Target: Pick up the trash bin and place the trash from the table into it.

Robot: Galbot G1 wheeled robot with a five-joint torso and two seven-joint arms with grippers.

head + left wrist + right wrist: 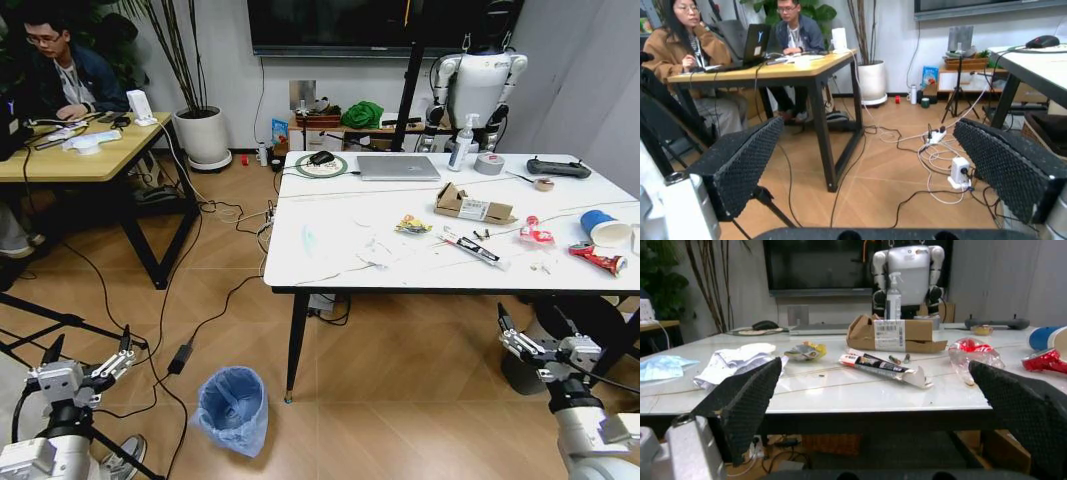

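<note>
The trash bin (232, 405), dark with a crinkly light-blue bag, stands on the floor by the table's near left leg. On the white marble table (330, 270) lies the trash: a torn cardboard box (472, 205), a snack wrapper (412, 225), tissues (375, 252), a white tube (476, 247), a blue cup (603, 226) and a red tube (598, 258). My left gripper (88, 347) hangs open, low and left of the bin. My right gripper (530, 325) is open below the table's front edge, facing the box (897, 334) and tube (883, 368). Both hold nothing.
A laptop (398, 167), tape roll (488, 163) and spray bottle (461, 145) stand at the table's back. Cables (200, 300) and tripod legs (60, 320) cross the floor on the left, near a yellow desk (80, 160). A humanoid robot (480, 85) stands behind the table.
</note>
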